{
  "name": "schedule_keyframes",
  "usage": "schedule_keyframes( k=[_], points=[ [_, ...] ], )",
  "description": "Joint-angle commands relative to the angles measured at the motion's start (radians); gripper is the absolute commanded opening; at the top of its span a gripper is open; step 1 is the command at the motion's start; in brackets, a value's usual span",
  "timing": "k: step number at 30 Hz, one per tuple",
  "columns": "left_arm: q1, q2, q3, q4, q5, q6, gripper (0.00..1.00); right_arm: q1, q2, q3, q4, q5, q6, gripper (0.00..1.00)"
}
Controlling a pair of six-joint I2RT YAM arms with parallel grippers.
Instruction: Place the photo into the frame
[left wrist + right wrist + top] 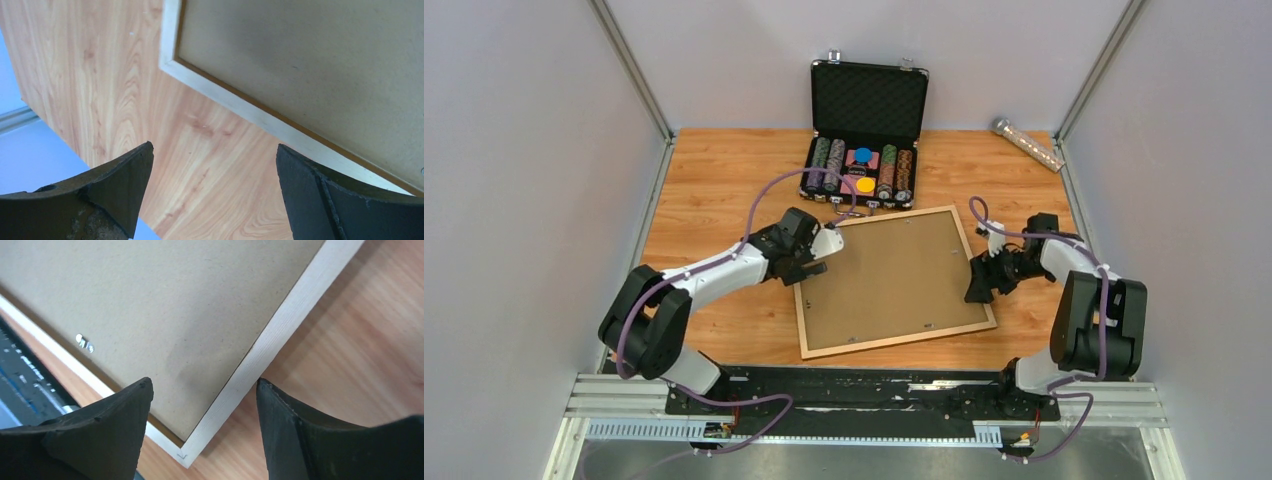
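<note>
Frame (900, 340) lies flat mid-table, back side up and turned a little out of square with the table edges. Brown backing panel (894, 280) fills it inside the pale wooden rails. Small metal tabs show on the panel by the near rail.

Left gripper (812, 270) sits at the frame's left rail, toward the far end. Its wrist view shows the jaws spread wide with nothing between them (214, 147). They are over bare table, with one frame corner and a run of rail just beside the right-hand finger.

Right gripper (977, 290) sits at the right rail. In its wrist view the jaws stand apart (203, 381) and straddle that rail close to the near-right corner — one finger over the panel, the other over bare wood. They are not closed on it; whether either finger touches the rail I cannot tell.

Edges and room:
- Table (714, 190) has its widest bare stretch left of the frame.
- A narrower strip runs along the right rail.
- A thin band of wood separates the near rail from the black base plate (864, 392).
- The far-left corner lies just beside the near edge of the open black chip case (864, 100) — tight there.
- A clear tube (1029, 143) lies in the far right corner, well apart from the frame.
</note>
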State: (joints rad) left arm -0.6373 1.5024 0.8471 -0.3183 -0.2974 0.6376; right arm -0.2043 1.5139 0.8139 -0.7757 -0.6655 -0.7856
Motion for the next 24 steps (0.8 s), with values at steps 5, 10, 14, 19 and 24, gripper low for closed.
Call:
schedule_keyframes(
  k=[5,10,14,19,24],
  points=[
    [0.080,-0.041,0.197,-0.088,0.193,-0.057,1.00,0.013,-0.103,0.033,0.019,-0.101,0.107,0.74],
    [0.081,0.093,0.338,-0.112,0.276,-0.133,1.00,0.011,-0.073,0.068,0.125,-0.083,0.223,0.74],
    [0.083,0.196,0.409,-0.119,0.312,-0.142,0.99,0.012,-0.066,0.084,0.167,-0.100,0.280,0.74],
    [0.087,0.301,0.483,-0.145,0.346,-0.125,0.96,0.011,-0.046,0.094,0.203,-0.091,0.318,0.73],
    [0.096,0.364,0.522,-0.145,0.357,-0.119,0.92,0.011,-0.019,0.116,0.230,-0.048,0.353,0.73]
  ],
)
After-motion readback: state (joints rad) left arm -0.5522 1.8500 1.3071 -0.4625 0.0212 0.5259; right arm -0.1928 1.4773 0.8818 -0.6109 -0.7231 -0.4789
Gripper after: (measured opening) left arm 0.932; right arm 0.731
